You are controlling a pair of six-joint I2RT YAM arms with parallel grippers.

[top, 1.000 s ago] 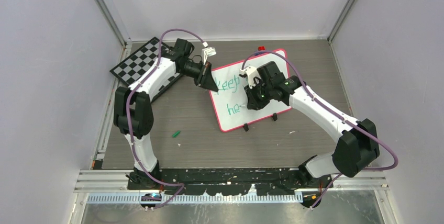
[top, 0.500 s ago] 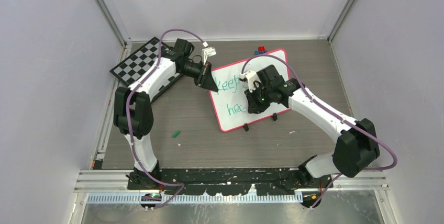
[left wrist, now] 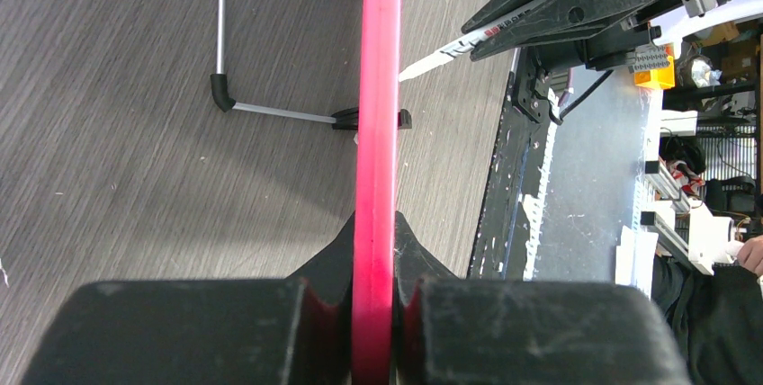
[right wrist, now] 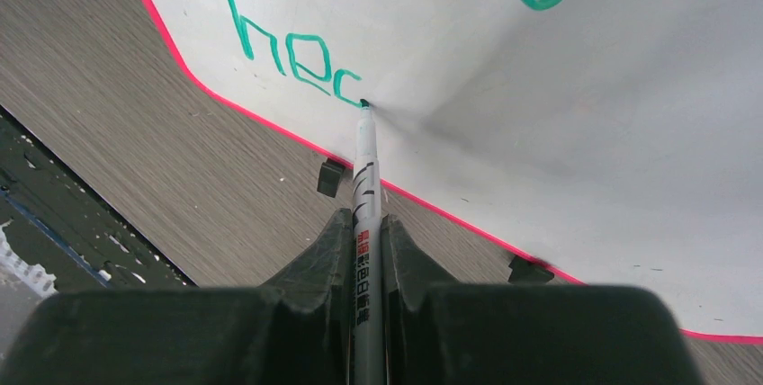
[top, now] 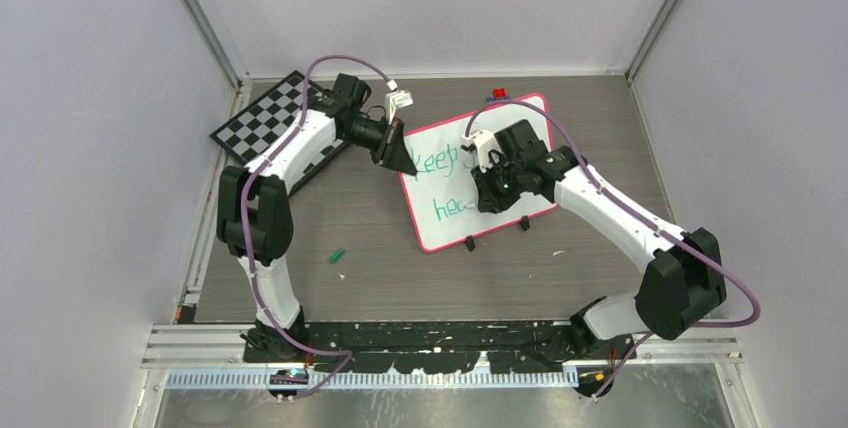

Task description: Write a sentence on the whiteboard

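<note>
Your left pincer point(left wrist: 373, 313) is shut tight on the red-pink rim of the whiteboard point(top: 530, 120), gripping it at the board's left corner. The whiteboard sits mid-bench between the two arms, turned at an angle, with its two small black feet point(right wrist: 330, 178) along the near edge.

Your right pincer point(right wrist: 367, 250) is closed around a marker point(right wrist: 364, 178), whose barrel runs out between the fingers toward the board. The marker's green tip touches the white surface just right of the last letter written.

The sentence point(right wrist: 288, 61) reads "keep" on the far line, with more letters beyond it hidden behind the right arm. On the near line it reads "hec" so far, all in green.

A checkered chessboard point(top: 265, 118) lies at the far left of the bench point(top: 380, 268), partly under the left arm. A small green piece point(top: 337, 255) lies near left, well apart from the whiteboard.
</note>
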